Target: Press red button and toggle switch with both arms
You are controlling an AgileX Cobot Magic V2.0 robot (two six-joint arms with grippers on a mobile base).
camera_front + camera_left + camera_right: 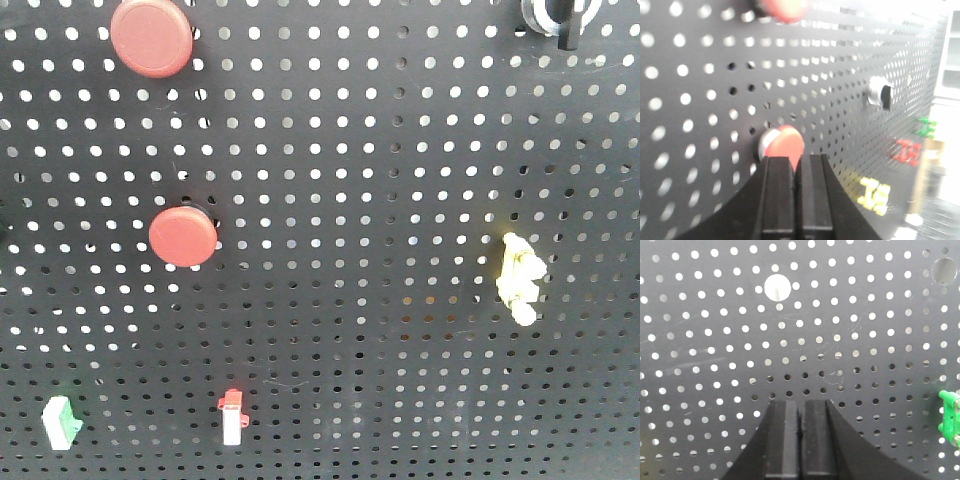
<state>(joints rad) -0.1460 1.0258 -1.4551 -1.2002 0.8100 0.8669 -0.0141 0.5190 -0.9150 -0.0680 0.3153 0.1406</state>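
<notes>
On the black pegboard the red button sits at the top left, with a smaller-looking red disc below it. The toggle switch is cut off by the top right edge. No gripper shows in the front view. My left gripper is shut on nothing, with a red disc just beyond its tips. Another red disc sits at the top edge, and I cannot tell which is the larger. The toggle switch stands further right. My right gripper is shut, facing bare pegboard.
A pale yellow knobbly switch is mounted right of centre. A white lever with a red base and a green-and-white switch sit low on the board. A green piece and a larger round hole show in the right wrist view.
</notes>
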